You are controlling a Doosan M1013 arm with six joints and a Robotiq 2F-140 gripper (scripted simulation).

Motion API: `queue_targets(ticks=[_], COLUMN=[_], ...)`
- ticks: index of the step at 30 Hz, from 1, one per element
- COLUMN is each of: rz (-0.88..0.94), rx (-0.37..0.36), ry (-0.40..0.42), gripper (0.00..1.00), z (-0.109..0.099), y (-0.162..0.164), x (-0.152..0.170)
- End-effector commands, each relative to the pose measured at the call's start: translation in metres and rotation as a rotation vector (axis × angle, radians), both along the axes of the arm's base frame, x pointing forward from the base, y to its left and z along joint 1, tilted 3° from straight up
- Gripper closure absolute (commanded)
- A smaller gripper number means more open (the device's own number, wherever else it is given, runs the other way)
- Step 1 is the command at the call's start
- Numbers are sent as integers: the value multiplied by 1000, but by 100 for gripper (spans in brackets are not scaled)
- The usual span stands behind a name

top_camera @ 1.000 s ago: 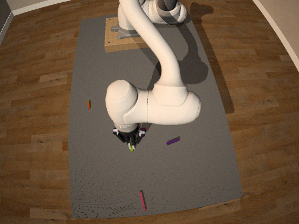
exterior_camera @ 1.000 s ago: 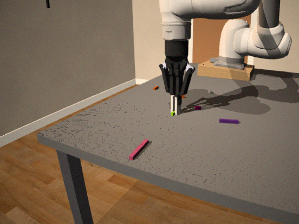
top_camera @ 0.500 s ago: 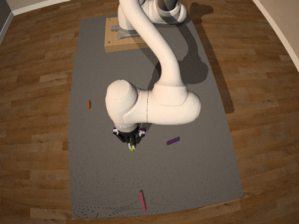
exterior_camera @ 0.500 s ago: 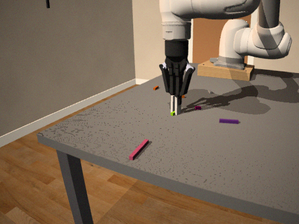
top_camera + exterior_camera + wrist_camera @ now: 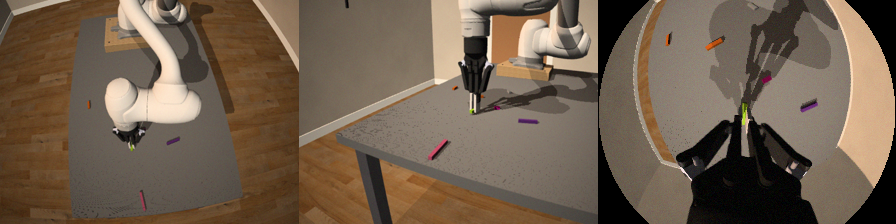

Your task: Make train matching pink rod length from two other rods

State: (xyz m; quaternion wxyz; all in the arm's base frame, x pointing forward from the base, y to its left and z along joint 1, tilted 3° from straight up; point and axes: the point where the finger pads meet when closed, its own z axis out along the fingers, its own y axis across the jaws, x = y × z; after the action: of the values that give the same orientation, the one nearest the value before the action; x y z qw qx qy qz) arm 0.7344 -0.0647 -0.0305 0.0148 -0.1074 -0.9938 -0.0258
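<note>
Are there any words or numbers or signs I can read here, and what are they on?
None that I can read.
The white arm: only a small dark mark in the exterior view, too small to make out.
The pink rod and purple rod: no writing visible.

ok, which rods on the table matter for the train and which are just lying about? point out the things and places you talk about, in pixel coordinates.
In the job:
- pink rod point(image 5: 142, 201) point(image 5: 437, 149), the length reference
- lime rod point(image 5: 131, 148) point(image 5: 472, 111) point(image 5: 744, 114), likely one half
- one of two orange rods point(image 5: 482, 96) point(image 5: 715, 43), probably; can't tell which

Lying about:
- the other orange rod point(image 5: 89, 104) point(image 5: 455, 87) point(image 5: 668, 39), or vice versa
- magenta rod point(image 5: 497, 107) point(image 5: 767, 79)
- purple rod point(image 5: 173, 141) point(image 5: 527, 121) point(image 5: 809, 107) and grey rod point(image 5: 509, 92) point(image 5: 753, 6), unless paired instead
</note>
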Motion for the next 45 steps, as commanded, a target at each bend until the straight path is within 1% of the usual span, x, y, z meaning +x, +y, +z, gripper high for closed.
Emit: queue_targets(ticks=[1, 2, 4, 11, 13, 15, 26, 28, 31, 36, 38, 39, 45], rz=[0, 0, 0, 0, 0, 0, 0, -23, -195, -366, -366, -470, -673], rx=[0, 0, 0, 0, 0, 0, 0, 0, -4, -9, -9, -11, -16], ry=[0, 0, 0, 0, 0, 0, 0, 1, 10, 20, 20, 25, 37], gripper=[88, 88, 88, 88, 88, 88, 88, 88, 88, 88, 88, 88, 88], z=[17, 23, 23, 74, 84, 89, 91, 91, 92, 92, 92, 92, 92], y=[-1, -1, -1, -4, -5, -5, -5, -8, -28, -46, -46, -57, -75], x=[0, 1, 1, 2, 2, 2, 2, -1, -26, -52, -52, -68, -100])
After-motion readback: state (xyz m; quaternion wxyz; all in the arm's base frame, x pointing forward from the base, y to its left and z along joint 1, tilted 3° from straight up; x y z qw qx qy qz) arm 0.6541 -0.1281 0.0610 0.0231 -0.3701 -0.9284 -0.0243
